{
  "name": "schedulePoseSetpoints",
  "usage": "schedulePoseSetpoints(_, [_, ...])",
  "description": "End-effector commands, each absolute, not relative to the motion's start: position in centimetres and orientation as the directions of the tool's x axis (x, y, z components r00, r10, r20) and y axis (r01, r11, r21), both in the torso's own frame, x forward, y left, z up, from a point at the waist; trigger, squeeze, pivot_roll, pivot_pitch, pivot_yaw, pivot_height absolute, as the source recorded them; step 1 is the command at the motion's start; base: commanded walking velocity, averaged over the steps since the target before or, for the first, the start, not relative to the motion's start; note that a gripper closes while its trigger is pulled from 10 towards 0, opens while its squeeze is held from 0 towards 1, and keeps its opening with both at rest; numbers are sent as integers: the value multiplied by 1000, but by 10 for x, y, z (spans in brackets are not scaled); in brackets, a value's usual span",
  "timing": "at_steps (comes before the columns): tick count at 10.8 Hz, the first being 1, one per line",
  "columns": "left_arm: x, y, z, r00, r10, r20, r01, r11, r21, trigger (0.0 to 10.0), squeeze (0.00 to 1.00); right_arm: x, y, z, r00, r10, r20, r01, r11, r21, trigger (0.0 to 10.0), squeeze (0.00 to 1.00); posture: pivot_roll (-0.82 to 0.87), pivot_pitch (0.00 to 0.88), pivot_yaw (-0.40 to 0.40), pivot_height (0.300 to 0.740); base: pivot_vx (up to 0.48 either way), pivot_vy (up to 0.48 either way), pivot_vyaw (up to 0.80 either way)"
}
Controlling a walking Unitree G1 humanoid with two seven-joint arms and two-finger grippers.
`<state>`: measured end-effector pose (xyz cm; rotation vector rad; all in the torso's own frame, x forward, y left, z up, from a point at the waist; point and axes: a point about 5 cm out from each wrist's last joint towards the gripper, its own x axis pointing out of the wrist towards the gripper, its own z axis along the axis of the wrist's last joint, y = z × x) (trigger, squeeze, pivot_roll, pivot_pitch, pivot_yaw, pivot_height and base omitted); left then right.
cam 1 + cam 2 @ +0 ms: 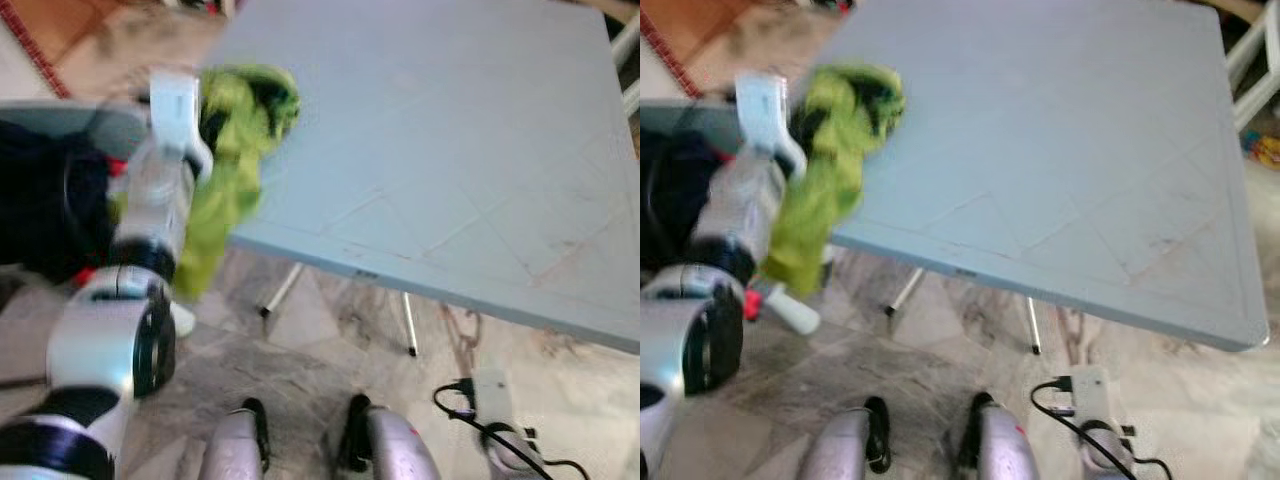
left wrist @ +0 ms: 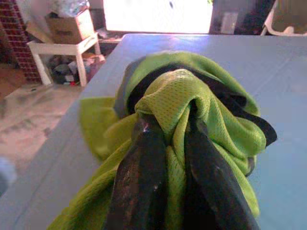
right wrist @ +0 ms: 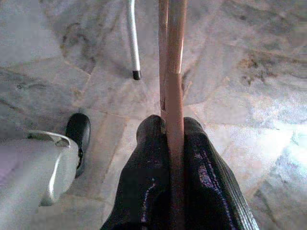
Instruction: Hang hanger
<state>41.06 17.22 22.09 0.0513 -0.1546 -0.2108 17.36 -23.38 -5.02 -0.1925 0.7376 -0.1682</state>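
Left gripper [image 2: 168,139] clamped on a bunched, lime-green mesh shirt [image 1: 235,170] with black trim, draped off the smooth grey table [image 1: 450,150] corner at ten o'clock. Right gripper [image 3: 175,127] pinched around a thin wooden hanger [image 3: 173,57] above veined marble floor [image 3: 240,72].

A grey surface [image 1: 450,150] stands on thin metal legs [image 1: 410,325] over a marble floor [image 1: 300,340]. The robot's right arm with black cable [image 1: 1060,420] is below.
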Motion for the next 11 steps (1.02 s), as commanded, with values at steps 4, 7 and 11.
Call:
schedulePoseSetpoints(4, [398, 118, 343, 640, -433, 635, 357, 899, 253, 0, 0, 168, -242, -44, 725, -251, -641, 112, 962, -251, 10000, 0, -201, 253, -20, 740, 0, 0, 0])
schedulePoseSetpoints(7, [362, 44, 370, 280, -659, 698, 454, 732, 508, 0, 0, 183, -236, -37, 753, -236, -615, 102, 964, -246, 10000, 0, -170, 240, -38, 740, 0, 0, 0])
schedulePoseSetpoints(11, [410, 115, 238, 894, -369, 254, 53, 650, 758, 0, 0, 193, -223, -37, 764, -201, -613, 82, 973, -217, 10000, 0, -133, 236, -29, 740, 0, 0, 0])
